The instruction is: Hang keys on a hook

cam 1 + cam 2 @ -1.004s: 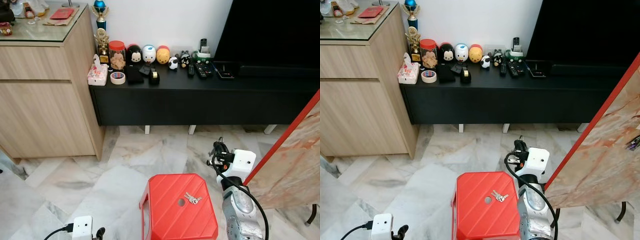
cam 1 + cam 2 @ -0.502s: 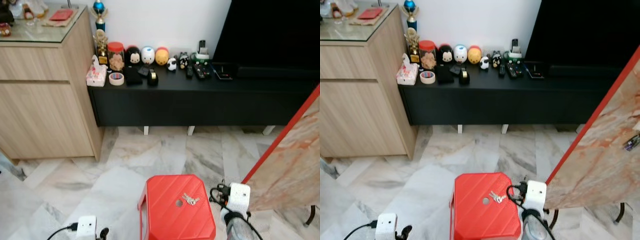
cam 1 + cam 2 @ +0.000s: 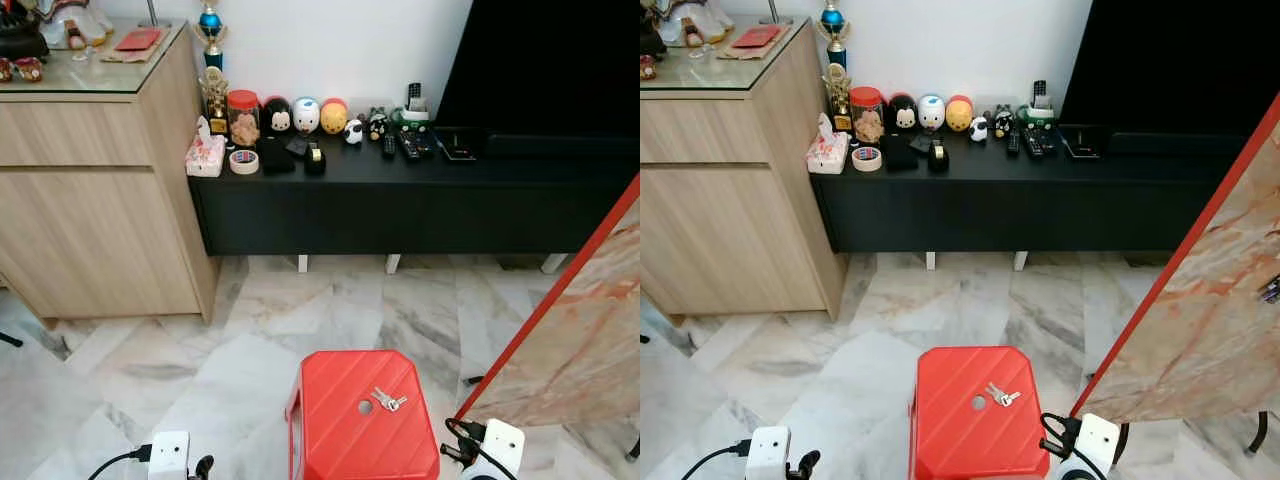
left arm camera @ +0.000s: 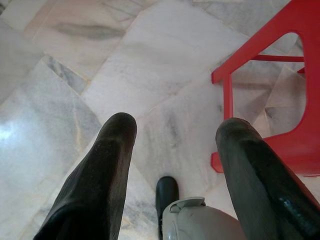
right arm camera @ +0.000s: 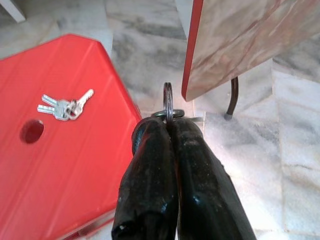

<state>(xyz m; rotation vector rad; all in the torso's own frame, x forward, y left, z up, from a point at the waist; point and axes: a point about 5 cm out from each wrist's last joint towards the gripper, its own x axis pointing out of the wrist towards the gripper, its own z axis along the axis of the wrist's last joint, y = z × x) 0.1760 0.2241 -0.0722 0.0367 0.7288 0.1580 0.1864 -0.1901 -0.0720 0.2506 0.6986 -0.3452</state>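
A small bunch of silver keys (image 3: 388, 400) lies on top of the red plastic stool (image 3: 340, 430), next to its centre hole. In the right wrist view the keys (image 5: 65, 106) rest on the stool while my right gripper (image 5: 167, 124) hangs beside the stool's edge, shut on a thin metal ring (image 5: 168, 97) that sticks out past the fingertips. My left gripper (image 4: 175, 131) is open over the marble floor beside the stool's leg. A small dark fitting (image 3: 1269, 290) sits on the marble-patterned board; I cannot tell if it is a hook.
The red-edged marble-patterned board (image 3: 590, 330) leans close to the stool's right. A black low cabinet (image 3: 400, 190) with toys, tape and remotes runs along the far wall. A wooden sideboard (image 3: 90, 170) stands at the left. Marble floor (image 3: 200, 340) lies between.
My right arm has dropped from beside the stool's far corner to the bottom edge of the head views. The camera shifted slightly. The keys stayed on the stool.
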